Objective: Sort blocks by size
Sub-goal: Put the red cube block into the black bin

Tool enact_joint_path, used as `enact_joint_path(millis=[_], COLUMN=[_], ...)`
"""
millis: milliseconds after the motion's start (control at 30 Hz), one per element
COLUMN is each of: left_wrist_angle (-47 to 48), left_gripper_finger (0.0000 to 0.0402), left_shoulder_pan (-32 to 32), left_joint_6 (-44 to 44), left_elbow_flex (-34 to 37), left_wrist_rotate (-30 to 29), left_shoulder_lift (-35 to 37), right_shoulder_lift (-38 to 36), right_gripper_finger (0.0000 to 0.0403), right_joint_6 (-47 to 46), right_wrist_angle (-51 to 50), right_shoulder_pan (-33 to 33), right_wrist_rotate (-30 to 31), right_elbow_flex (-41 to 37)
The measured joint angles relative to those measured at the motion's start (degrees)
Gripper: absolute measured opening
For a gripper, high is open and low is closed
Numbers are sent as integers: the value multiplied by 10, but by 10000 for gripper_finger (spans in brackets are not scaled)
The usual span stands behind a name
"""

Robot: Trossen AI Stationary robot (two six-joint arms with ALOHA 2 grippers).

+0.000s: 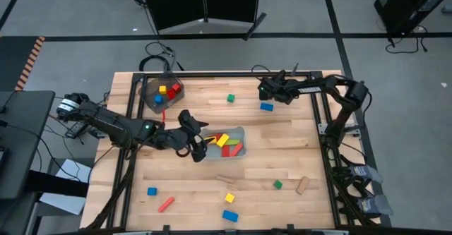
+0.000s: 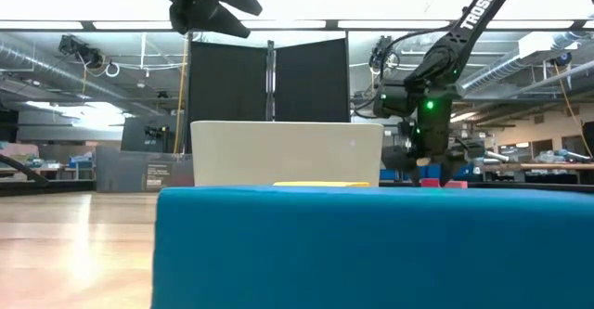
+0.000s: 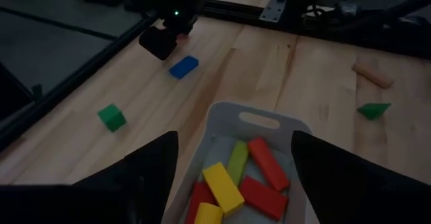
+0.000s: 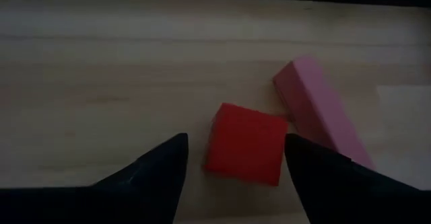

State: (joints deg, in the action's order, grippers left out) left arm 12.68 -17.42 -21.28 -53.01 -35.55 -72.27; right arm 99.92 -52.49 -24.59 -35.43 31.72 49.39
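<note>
My right gripper (image 4: 234,146) is open and low over the table's far right (image 1: 270,89). Its fingers stand on either side of a red cube (image 4: 246,150), which lies flat on the wood. A pink bar (image 4: 322,109) lies beside the cube. My left gripper (image 3: 232,150) is open and empty, above the left end of the clear tray (image 1: 240,132), which holds red, yellow and green bars (image 3: 242,177). Other blocks lie loose: a blue one (image 1: 266,106) and a green one (image 1: 230,98) near my right gripper. My right gripper has a gap between one finger (image 4: 168,160) and the red cube. The other finger (image 4: 300,157) stands right at the cube's side next to the pink bar; whether it touches, I cannot tell. The fingers come from above.
A dark bowl (image 1: 150,102) at the far left holds red and yellow cubes. Near the front edge lie blue (image 1: 152,190), red (image 1: 166,205), yellow (image 1: 229,197), blue (image 1: 230,215) and green (image 1: 278,184) blocks, and wooden bars (image 1: 303,185). The blue one fills the low view's foreground (image 2: 371,244).
</note>
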Motion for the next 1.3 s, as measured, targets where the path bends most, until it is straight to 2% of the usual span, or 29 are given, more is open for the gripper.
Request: enact_joint_path(millis=[200, 400, 600, 733, 900, 1000, 1133, 1300], left_wrist_angle=[7, 12, 9, 8, 2, -19, -70, -101], left_gripper_finger=[295, 295, 295, 295, 295, 295, 295, 295], left_shoulder_pan=[-9, -18, -35, -59, -84, -94, -98, -97], left_joint_6=[-4, -15, -32, -33, -26, 8, 78, 131], left_elbow_flex=[0, 0, 0, 0, 0, 0, 0, -1], left_wrist_rotate=[0, 0, -5, -51, -105, -118, -124, -126], left_shoulder_lift=[0, 0, 6, 39, 111, 156, 213, 263], right_shoulder_lift=[22, 27, 26, 23, 22, 22, 37, 120], right_gripper_finger=[222, 146, 145, 145, 145, 145, 145, 145], right_joint_6=[1, 7, 26, 65, 131, 171, 216, 244], right_wrist_angle=[20, 35, 62, 169, 387, 458, 470, 468], right_shoulder_pan=[-12, -5, 19, 79, 157, 185, 184, 182], right_wrist_rotate=[7, 21, 18, 3, -18, -25, -50, -117], right_elbow_flex=[1, 1, 0, 0, 5, 36, 114, 251])
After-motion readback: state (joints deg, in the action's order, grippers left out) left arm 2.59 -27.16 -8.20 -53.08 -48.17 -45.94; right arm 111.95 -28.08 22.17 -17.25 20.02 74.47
